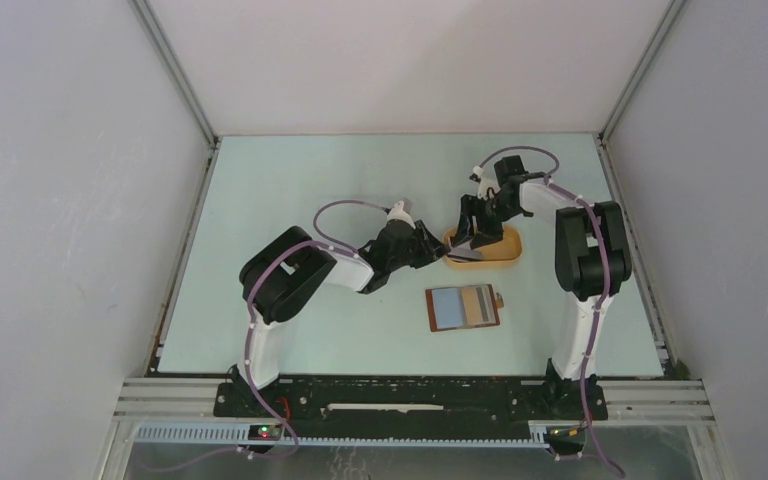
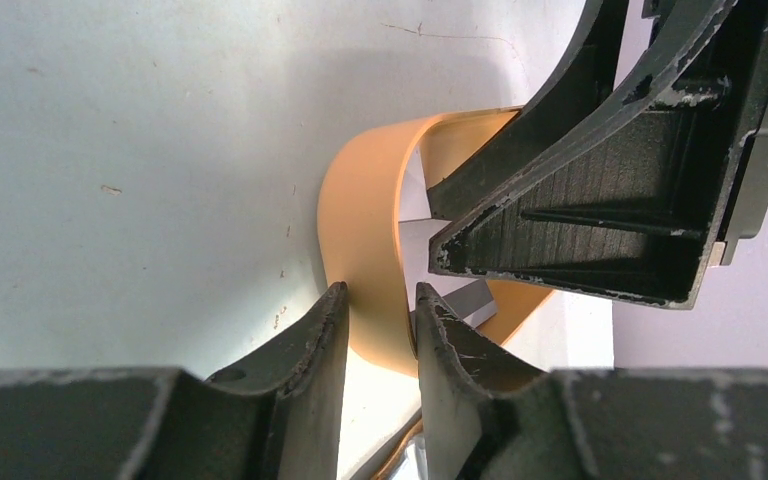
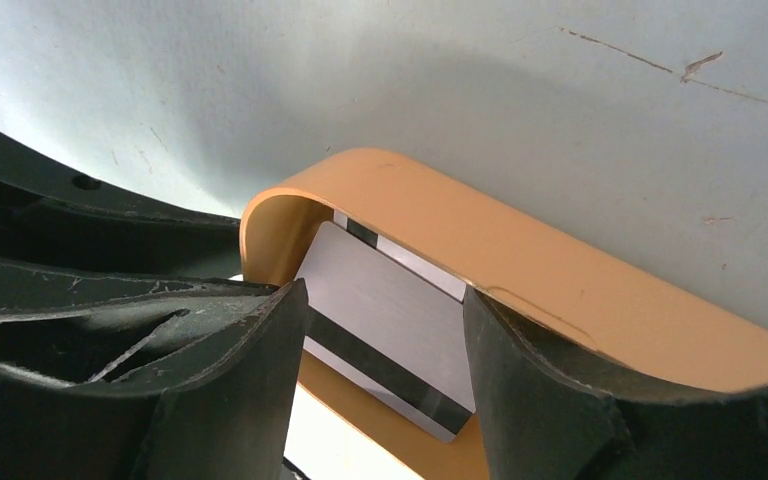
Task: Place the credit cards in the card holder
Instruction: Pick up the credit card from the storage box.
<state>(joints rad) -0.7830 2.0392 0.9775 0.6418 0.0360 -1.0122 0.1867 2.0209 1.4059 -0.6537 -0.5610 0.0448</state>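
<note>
A grey credit card (image 3: 390, 310) with a dark stripe lies tilted in the orange-yellow oval tray (image 3: 520, 250), over another card (image 3: 360, 231). My right gripper (image 3: 380, 300) is open, with one finger on each side of the grey card, and it hangs over the tray's left half (image 1: 473, 238). My left gripper (image 2: 380, 305) is shut on the tray's (image 2: 360, 220) left end wall (image 1: 442, 248), one finger outside and one inside. The reddish-brown card holder (image 1: 482, 308) lies open in front of the tray with a bluish card (image 1: 448, 308) on its left half.
The tray (image 1: 510, 250) sits mid-table, right of centre. My right gripper's black fingers (image 2: 600, 210) crowd the tray in the left wrist view. White walls enclose the pale table on three sides.
</note>
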